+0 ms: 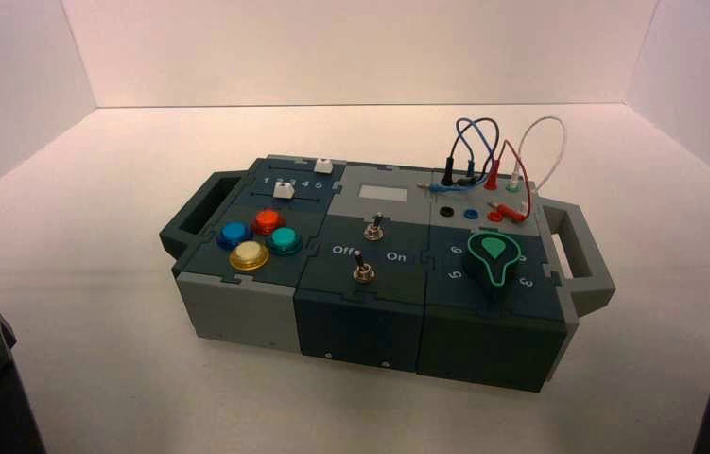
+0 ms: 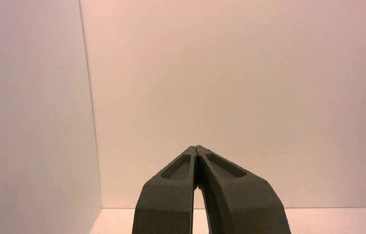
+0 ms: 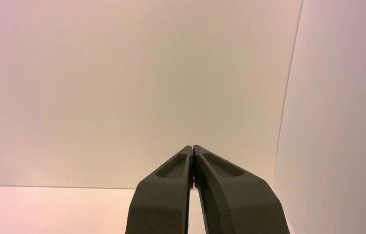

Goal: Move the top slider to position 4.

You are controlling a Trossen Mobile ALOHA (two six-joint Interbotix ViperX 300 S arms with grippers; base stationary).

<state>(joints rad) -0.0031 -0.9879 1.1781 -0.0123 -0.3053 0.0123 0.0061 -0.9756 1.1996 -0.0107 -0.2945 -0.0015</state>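
Top slider: we see this white knob on the dark panel at the box's far left part, at the right-hand end of its thin track.
Lower slider: we see a second white knob nearer us and further left, on its own track.
Digits: a small white row, 1 to 5, runs between the two tracks; we cannot read the top slider's position from a wrist view.
Left gripper: we have it parked near the left edge of the high view, its fingers closed tip to tip with nothing between them.
Right gripper: we have it parked near the right edge, its fingers also pressed together, holding nothing.
Slider to fingers: the top slider lies well apart from both grippers, beyond them and between them across the high view; neither touches it.
Buttons: we see red, blue, green and yellow ones grouped on the near side of the sliders.
Box: it stands slightly turned on the pale table.
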